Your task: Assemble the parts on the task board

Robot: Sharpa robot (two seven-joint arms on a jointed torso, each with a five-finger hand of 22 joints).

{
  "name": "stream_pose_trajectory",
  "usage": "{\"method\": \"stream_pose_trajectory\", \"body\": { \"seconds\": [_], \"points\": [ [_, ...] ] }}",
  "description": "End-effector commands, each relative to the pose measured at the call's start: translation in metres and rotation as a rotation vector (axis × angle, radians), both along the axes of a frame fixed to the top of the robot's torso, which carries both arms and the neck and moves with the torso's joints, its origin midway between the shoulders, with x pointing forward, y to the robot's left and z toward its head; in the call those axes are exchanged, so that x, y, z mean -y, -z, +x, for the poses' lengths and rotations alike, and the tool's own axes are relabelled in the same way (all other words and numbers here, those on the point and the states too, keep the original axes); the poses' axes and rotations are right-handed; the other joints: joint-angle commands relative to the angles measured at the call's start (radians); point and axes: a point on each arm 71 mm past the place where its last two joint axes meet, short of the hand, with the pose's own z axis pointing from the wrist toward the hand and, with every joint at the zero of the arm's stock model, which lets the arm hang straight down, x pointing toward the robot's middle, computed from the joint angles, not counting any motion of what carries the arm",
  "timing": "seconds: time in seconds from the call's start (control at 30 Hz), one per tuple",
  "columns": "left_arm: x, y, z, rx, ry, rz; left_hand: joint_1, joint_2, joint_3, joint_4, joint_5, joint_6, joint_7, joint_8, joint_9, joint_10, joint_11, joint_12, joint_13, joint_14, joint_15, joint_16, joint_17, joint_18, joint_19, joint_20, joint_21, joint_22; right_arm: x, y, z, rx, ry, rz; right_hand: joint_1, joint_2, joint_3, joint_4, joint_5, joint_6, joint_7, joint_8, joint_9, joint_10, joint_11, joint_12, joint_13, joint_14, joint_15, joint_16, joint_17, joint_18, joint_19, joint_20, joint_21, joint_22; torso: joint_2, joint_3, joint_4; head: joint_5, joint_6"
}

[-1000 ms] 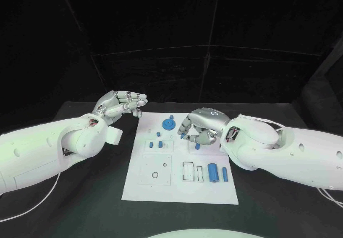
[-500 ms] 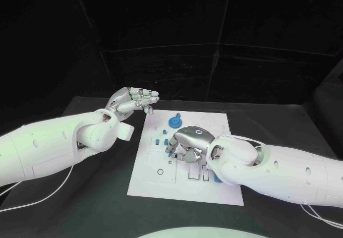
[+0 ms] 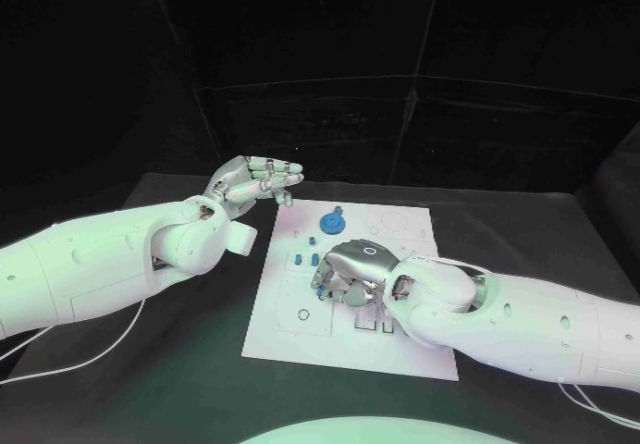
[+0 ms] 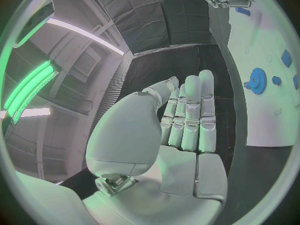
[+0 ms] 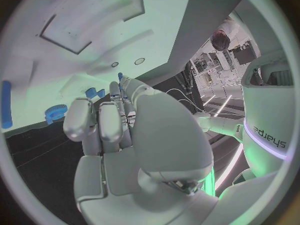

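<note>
Fingers (image 3: pixel 274 172) of the left hand (image 3: pixel 251 182) are being kept curled in on nothing, hovering off the task board's (image 3: pixel 400 351) far left corner. Mid-board, the right hand (image 3: pixel 350 268) is being held with fingers pointing left over the white plate, beside the small blue parts (image 3: pixel 314 263); whether one is being pinched can't be told. These bits are probably light, stiff plastic, best pinched across the sides. The blue gear (image 4: pixel 257 79) is being shown clearly in the left wrist view; a blue fingertip-side piece (image 5: pixel 120 77) is being shown in the right wrist view.
</note>
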Motion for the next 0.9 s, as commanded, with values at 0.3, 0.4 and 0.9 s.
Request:
{"method": "stream_pose_trajectory", "body": {
  "seconds": [0.3,0.4,0.9],
  "points": [
    [0.001,-0.0013,0.0005,0.003,0.003,-0.015,-0.014,0.002,-0.015,0.003,-0.009,-0.009,-0.003,0.002,-0.001,-0.009,0.0,0.007,0.0,0.004,0.006,0.007,-0.004,0.014,0.003,0.008,-0.004,-0.004,0.0007,0.0034,0.0006,-0.004,-0.011,-0.038,-0.009,-0.001,0.008,-0.003,-0.003,-0.001,0.006,-0.006,-0.001,0.001,0.002,-0.005,0.0,0.027,0.001,0.004,-0.002,-0.008,0.003,0.002,0.003,-0.001,-0.001,-0.0003,-0.0018,0.004,-0.004],
    [0.0012,-0.0013,0.0004,0.003,0.004,-0.015,-0.015,0.002,-0.017,0.004,-0.01,-0.009,-0.003,0.002,-0.001,-0.009,0.0,0.008,0.0,0.004,0.006,0.008,-0.005,0.014,0.004,0.008,-0.004,-0.005,0.0006,0.0039,0.0009,-0.006,-0.009,-0.042,-0.009,-0.001,0.008,-0.003,-0.003,-0.001,0.006,-0.006,-0.001,0.001,0.002,-0.005,0.0,0.027,0.001,0.004,-0.002,-0.008,0.003,0.002,0.003,-0.001,-0.001,-0.0003,-0.0009,0.005,-0.005],
    [0.0014,-0.0013,-0.0002,0.0,0.011,-0.017,-0.022,0.004,-0.027,0.01,-0.013,-0.011,-0.003,0.004,-0.001,-0.013,0.0,0.012,0.001,0.003,0.007,0.01,-0.008,0.014,0.005,0.009,-0.009,-0.01,-0.0016,0.0074,0.004,-0.019,-0.001,-0.066,-0.009,-0.001,0.01,-0.005,-0.004,-0.001,0.006,-0.006,-0.001,0.001,0.002,-0.005,0.0,0.027,0.001,0.004,-0.003,-0.007,0.003,0.002,0.004,-0.001,-0.001,-0.0009,-0.001,0.002,-0.01]
  ]
}}
